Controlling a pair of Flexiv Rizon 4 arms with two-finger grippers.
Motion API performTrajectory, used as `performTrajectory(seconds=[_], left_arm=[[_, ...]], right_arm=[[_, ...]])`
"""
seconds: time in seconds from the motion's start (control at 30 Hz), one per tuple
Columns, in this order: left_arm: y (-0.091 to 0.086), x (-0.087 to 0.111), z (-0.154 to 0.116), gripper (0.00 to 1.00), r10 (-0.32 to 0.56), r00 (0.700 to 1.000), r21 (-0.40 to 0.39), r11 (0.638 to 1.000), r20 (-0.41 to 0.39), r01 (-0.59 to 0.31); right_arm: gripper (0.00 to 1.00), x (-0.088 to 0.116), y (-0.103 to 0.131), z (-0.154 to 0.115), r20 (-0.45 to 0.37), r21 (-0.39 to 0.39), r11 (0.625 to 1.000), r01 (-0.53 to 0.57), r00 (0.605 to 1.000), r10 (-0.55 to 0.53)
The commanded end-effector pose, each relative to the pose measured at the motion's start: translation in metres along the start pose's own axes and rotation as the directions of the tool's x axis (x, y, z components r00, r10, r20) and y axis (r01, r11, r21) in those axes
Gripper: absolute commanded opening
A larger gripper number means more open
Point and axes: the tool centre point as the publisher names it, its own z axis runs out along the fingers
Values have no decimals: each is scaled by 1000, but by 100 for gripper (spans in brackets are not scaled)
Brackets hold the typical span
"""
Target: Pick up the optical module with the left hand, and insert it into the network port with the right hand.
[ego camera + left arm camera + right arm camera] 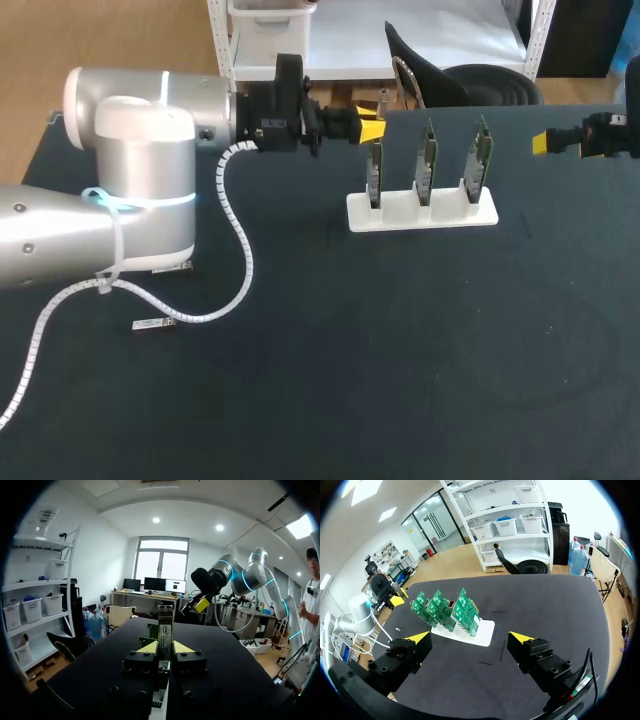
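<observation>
Closest in, my left arm (120,190) fills the left side of the dark counter (400,360), with a white ribbed cable (240,270) looping off it and a small silver spare module (152,324) lying flat beside the loop. The left jaws are clamped on the optical module (165,625), a slim metal bar with a white label, upright between the yellow tips (148,648). Just ahead of it, three green circuit boards (427,160) stand in a white stand (420,215). The right jaws gape wide at the counter's right edge, well apart from the module.
</observation>
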Motion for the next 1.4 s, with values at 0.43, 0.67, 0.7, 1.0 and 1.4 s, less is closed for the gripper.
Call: performTrajectory(seconds=[0.43,0.67,0.7,1.0,1.4], left_arm=[[1,0,2,0,0,1000,-1,1000,0,0],[1,0,2,0,0,1000,-1,1000,0,0],[1,0,2,0,0,1000,-1,1000,0,0],[1,0,2,0,0,1000,-1,1000,0,0],[1,0,2,0,0,1000,-1,1000,0,0]], right_arm=[[100,-20,4,-12,47,-55,962,266,963,-264],[100,-51,12,-18,135,-330,753,570,817,-560],[100,-54,14,-16,146,-371,715,593,797,-586],[100,-65,47,11,239,-605,395,691,632,-737],[100,-65,89,43,378,-733,105,672,531,-759]])
